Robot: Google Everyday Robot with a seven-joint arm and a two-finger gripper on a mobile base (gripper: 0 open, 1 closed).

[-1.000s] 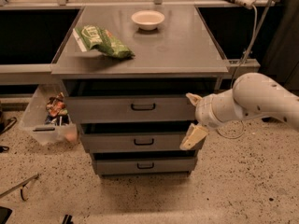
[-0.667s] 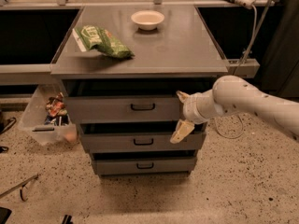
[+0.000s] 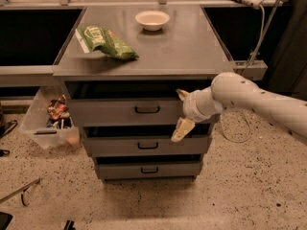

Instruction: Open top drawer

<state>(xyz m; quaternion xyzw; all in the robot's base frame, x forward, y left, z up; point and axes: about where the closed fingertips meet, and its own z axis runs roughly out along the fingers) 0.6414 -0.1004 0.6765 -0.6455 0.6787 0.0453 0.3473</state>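
Note:
The top drawer (image 3: 120, 111) is the widest grey drawer under the cabinet top, with a small black bar handle (image 3: 147, 110). Its front stands a little out from the cabinet. My gripper (image 3: 180, 113) is in front of the drawer's right part, to the right of the handle and apart from it. One cream finger (image 3: 182, 128) points down-left over the gap above the middle drawer; the other (image 3: 182, 95) sits at the drawer's top edge. The fingers are spread and hold nothing. My white arm (image 3: 254, 99) reaches in from the right.
Two narrower grey drawers (image 3: 146, 145) (image 3: 147, 169) sit below. On the cabinet top (image 3: 182, 47) lie a green bag (image 3: 103, 42) and a white bowl (image 3: 152, 19). A clear bin (image 3: 50, 119) of items stands at the left on the speckled floor. A cable (image 3: 259, 28) hangs at the right.
My gripper and arm have moved left across the drawer front, closer to the top drawer's handle. The drawers have not moved.

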